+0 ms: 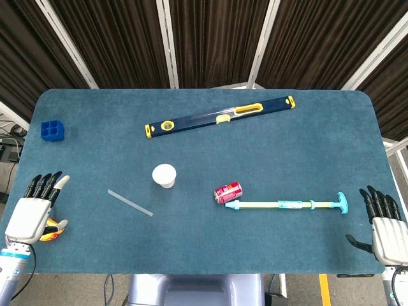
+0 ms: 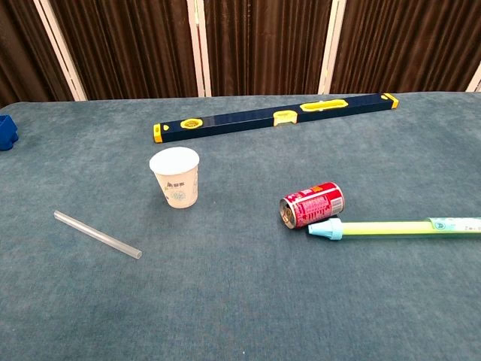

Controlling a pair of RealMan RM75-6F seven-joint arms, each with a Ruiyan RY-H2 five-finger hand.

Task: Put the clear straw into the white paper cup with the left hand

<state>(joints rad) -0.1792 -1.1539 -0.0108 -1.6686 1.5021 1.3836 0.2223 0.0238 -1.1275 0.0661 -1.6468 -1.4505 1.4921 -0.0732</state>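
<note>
The clear straw lies flat on the blue table, slanting down to the right. Just right of it and a little further back, the white paper cup stands upright with its mouth open. My left hand hovers at the table's left front edge, well left of the straw, fingers extended and apart, holding nothing. At the right front edge my right hand is spread likewise, also holding nothing. Neither hand shows in the chest view.
A red can lies on its side beside a long light-green pump. A navy and yellow spirit level lies at the back. A blue block sits far left. A yellow-red object lies under my left hand.
</note>
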